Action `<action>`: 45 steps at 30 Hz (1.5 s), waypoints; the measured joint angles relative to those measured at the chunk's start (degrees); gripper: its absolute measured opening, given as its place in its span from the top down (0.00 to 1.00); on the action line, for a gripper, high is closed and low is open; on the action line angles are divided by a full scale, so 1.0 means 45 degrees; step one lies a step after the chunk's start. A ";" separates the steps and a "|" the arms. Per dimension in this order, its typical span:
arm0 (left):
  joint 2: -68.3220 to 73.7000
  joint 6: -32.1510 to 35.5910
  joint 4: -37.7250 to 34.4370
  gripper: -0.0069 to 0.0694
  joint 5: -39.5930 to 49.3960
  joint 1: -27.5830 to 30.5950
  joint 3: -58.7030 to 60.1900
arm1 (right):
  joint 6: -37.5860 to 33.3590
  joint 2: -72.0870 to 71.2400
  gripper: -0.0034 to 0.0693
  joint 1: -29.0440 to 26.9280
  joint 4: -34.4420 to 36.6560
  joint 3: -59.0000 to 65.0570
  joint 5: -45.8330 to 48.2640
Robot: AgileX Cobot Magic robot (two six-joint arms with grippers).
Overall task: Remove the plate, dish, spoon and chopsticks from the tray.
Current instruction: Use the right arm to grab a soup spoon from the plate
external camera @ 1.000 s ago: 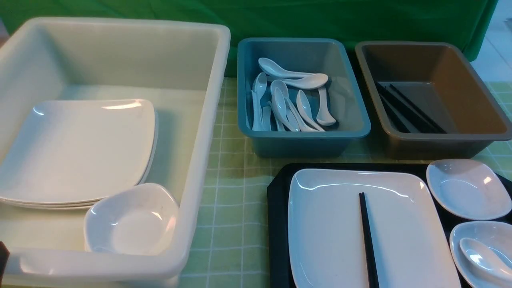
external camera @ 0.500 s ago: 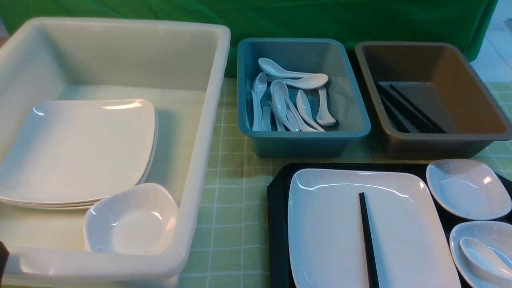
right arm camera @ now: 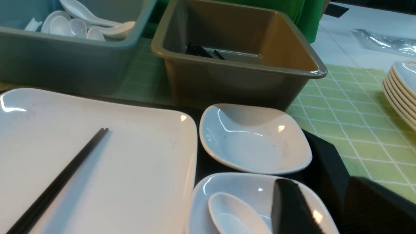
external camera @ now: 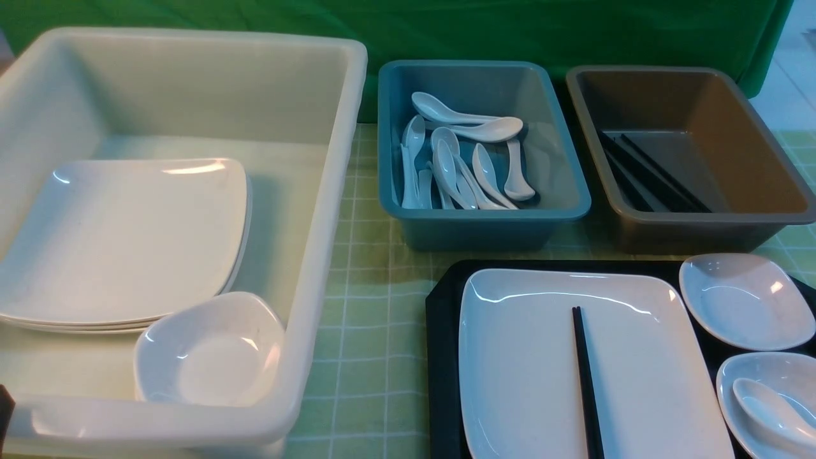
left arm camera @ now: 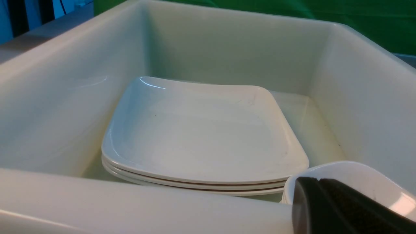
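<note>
Right claw (right arm camera: 328, 208) sat part open, empty, at the tray's (external camera: 440, 357) near right corner; left claw (left arm camera: 325, 201) was shut, empty. Spoon (external camera: 771, 411) lay in the dish (external camera: 781, 370) there. Best move looked like: pinch handle crosswise, lift straight, don't drag dish.

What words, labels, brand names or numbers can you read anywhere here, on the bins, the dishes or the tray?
There is no readable text in any view.
The plate, chopsticks, spoon, small dishes, tray, white tub, blue bin and brown bin are all plain and unmarked.
The clear plastic wrapper far off in the right wrist view is too blurred to tell.
</note>
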 joint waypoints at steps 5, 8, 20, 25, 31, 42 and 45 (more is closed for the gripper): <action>0.0000 0.0019 0.0000 0.91 0.0000 0.0000 0.0000 | 0.0000 0.0000 0.62 0.0000 0.0000 0.0000 0.0000; 0.0000 0.0019 0.0000 0.91 0.0000 0.0000 0.0000 | 0.0000 0.0000 0.62 0.0000 0.0000 0.0000 0.0000; 0.0000 0.0019 0.0000 0.91 0.0000 0.0000 0.0000 | 0.0000 0.0000 0.62 0.0000 0.0000 0.0000 0.0000; 0.0000 0.0019 0.0000 0.91 0.0000 0.0000 0.0000 | 0.0000 0.0000 0.62 0.0000 0.0000 0.0000 0.0000; 0.0000 0.0005 0.0000 0.91 0.0000 0.0000 0.0000 | 0.0000 0.0000 0.62 0.0000 0.0000 0.0000 0.0000; 0.0000 0.0005 0.0000 0.91 0.0000 0.0000 0.0000 | 0.1864 0.0000 0.62 0.0000 0.1621 0.0000 -0.0338; 0.0000 0.0005 0.0000 0.91 0.0000 0.0000 0.0000 | 0.4052 0.0000 0.62 0.0000 0.2834 0.0000 -0.0728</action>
